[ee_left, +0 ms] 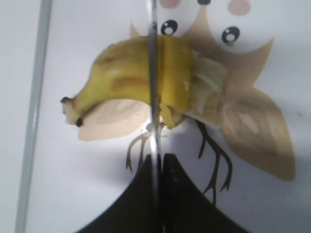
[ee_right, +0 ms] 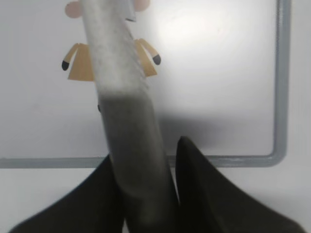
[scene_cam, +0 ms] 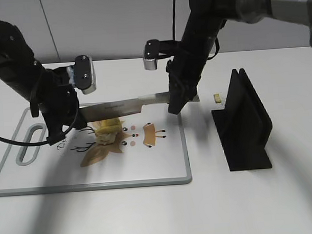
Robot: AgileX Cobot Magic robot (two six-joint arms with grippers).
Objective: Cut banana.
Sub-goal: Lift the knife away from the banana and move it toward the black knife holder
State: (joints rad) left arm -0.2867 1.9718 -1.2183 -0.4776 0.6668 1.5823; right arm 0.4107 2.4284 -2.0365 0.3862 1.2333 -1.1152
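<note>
**A:** Nearest you lies the cutting board (scene_cam: pixel 165 176), white with a grey rim and cartoon prints. What do you see on it?

**B:** You have the banana (scene_cam: pixel 107 128) sitting near the middle of the board, its peel partly split. In the left wrist view the blade edge runs straight across the banana (ee_left: pixel 126 77), stem end to the left.

**A:** And the arms?

**B:** Your right gripper (scene_cam: pixel 175 104) hangs down steeply from an arm entering at the top right, its fingers (ee_right: pixel 214 194) part open around the handle of the knife (scene_cam: pixel 123 105). The knife lies roughly level, blade pointing left over the banana.

**A:** The left one?

**B:** Your left gripper (scene_cam: pixel 58 128) is bent down over the board's handle end. Its jaws are together; the knife tip disappears behind it.

**A:** Further back?

**B:** A black knife stand (scene_cam: pixel 244 122) stands on the table right of the board, with a small pale scrap (scene_cam: pixel 217 98) beside it.
</note>
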